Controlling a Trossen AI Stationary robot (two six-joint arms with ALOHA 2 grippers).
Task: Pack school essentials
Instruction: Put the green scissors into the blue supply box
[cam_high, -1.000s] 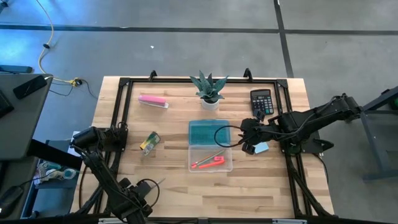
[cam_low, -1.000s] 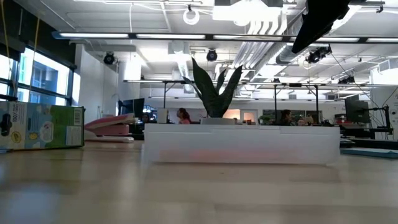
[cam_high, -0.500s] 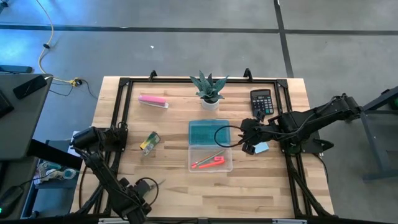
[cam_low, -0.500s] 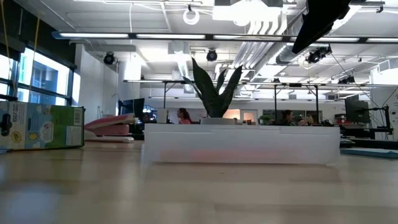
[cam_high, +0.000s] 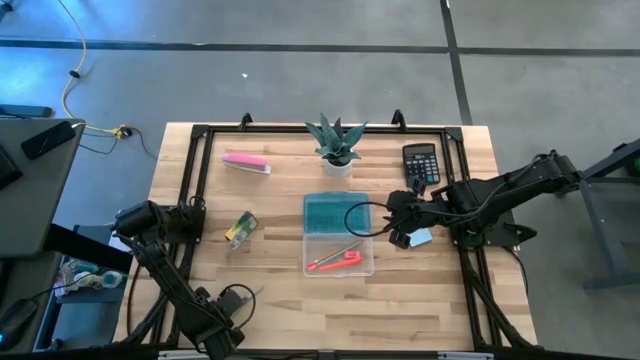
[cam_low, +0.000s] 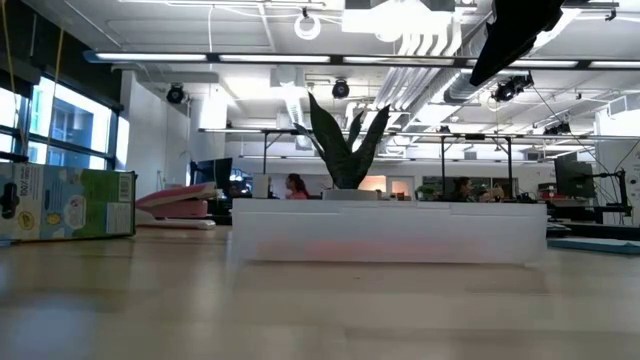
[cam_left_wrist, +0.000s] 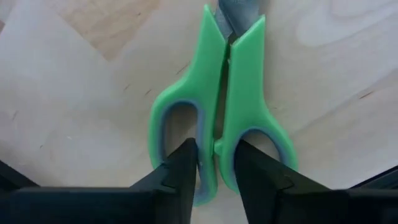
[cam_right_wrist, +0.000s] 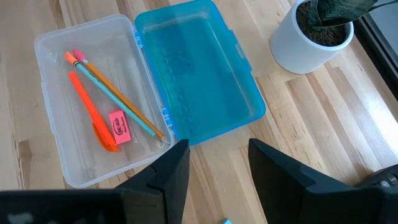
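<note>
The green-handled scissors (cam_left_wrist: 217, 106) are in my left gripper (cam_left_wrist: 216, 171), which is shut on them near the table's near-left edge (cam_high: 236, 299). Only their blade tip (cam_high: 257, 291) shows in the high view. My right gripper (cam_high: 400, 228) hovers open, right of the clear box (cam_high: 338, 255), whose blue lid (cam_high: 334, 212) lies open. An orange pen (cam_right_wrist: 90, 115), a pencil (cam_right_wrist: 118, 99) and a red eraser (cam_right_wrist: 119, 126) lie in the box. The light-blue sticky pad (cam_high: 423, 238) lies on the table partly under the right gripper. A small yellow-green piece (cam_high: 240, 229) lies left of the box. My left gripper holds the scissors by the inner bars of the two handle loops (cam_left_wrist: 217, 149), pinched together between its two fingers (cam_left_wrist: 183, 168). One fingertip stands at each loop, and the fingers lie along the scissors, blades pointing away. The scissors are not lifted off the wood.
A potted plant (cam_high: 336, 145) stands behind the box, a black calculator (cam_high: 421, 165) at the far right, and a flat pink bar (cam_high: 246, 162) at the far left. Bare wood lies between the left gripper and the box (cam_low: 390, 232).
My left gripper has come down a little and closed further, with the scissors still in it. The right arm has kept still.
</note>
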